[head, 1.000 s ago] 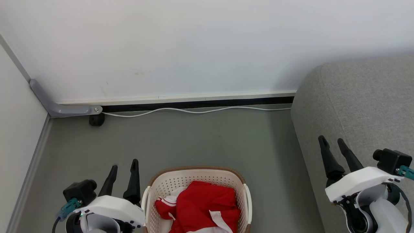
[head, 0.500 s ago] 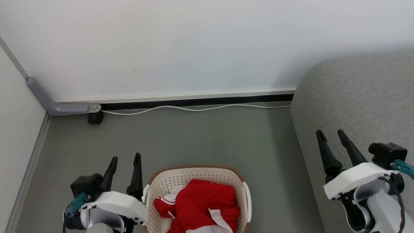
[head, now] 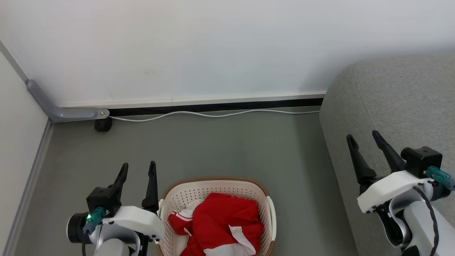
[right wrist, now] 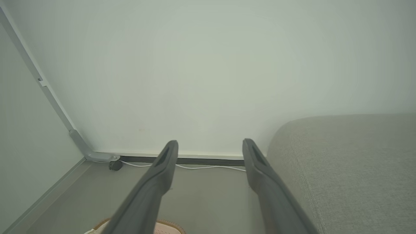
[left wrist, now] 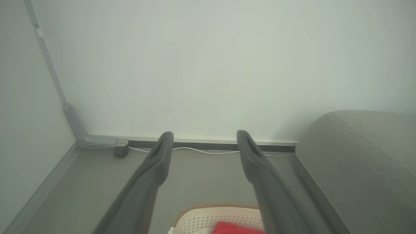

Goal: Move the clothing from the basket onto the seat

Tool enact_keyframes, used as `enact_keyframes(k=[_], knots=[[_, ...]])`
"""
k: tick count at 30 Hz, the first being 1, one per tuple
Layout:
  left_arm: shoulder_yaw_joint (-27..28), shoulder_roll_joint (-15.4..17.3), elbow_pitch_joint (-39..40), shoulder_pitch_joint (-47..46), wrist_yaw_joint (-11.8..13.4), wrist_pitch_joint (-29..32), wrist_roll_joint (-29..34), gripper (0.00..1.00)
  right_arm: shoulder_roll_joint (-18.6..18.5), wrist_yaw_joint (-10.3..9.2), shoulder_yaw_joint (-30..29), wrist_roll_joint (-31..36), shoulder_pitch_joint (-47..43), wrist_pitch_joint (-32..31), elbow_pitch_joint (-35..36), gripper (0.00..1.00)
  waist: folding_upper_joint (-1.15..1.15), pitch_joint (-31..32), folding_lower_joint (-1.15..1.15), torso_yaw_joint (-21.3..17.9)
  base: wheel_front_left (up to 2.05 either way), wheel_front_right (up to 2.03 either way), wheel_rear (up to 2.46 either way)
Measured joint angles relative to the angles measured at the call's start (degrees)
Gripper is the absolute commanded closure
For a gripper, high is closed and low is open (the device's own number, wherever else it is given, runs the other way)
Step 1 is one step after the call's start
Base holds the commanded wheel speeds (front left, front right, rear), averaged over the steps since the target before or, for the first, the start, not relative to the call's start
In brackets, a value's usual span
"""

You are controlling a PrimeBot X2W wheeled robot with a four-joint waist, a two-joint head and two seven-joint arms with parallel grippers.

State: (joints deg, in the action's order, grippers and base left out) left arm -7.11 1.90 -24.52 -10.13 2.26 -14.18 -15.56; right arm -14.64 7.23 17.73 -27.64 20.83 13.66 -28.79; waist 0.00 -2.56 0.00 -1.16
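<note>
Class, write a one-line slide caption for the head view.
Left gripper beside the basket of red clothing, right gripper by the grey sofa, both jaws open.

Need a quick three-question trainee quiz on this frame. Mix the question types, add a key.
1. True or false: the clothing lies inside the basket.
2. The left end effector is: A) open, beside the basket; B) shut on the clothing; C) down inside the basket.
3. Short answer: in the head view, what grey thing lies behind the open right end effector?

Key: 1 true; 2 A; 3 the seat.
</note>
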Motion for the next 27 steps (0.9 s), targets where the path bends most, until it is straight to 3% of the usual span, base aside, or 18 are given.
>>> enact_keyframes(k=[9, 27], knots=[[0.1, 0.2, 0.0, -0.2, 1.4, -0.2, 1.1, 0.0, -0.2, 0.01, -0.4, 1.5, 0.5, 0.5, -0.4, 0.0, 0.0, -0.6, 0.0, 0.0, 0.0, 0.0, 0.0], [-1.7, 0.3, 0.7, -0.3, 1.5, -0.2, 0.5, 0.0, -0.4, 0.01, -1.9, 1.5, 1.0, 0.5, 1.1, 0.0, 0.0, -2.7, 0.0, -0.3, 0.0, 0.0, 0.0]])
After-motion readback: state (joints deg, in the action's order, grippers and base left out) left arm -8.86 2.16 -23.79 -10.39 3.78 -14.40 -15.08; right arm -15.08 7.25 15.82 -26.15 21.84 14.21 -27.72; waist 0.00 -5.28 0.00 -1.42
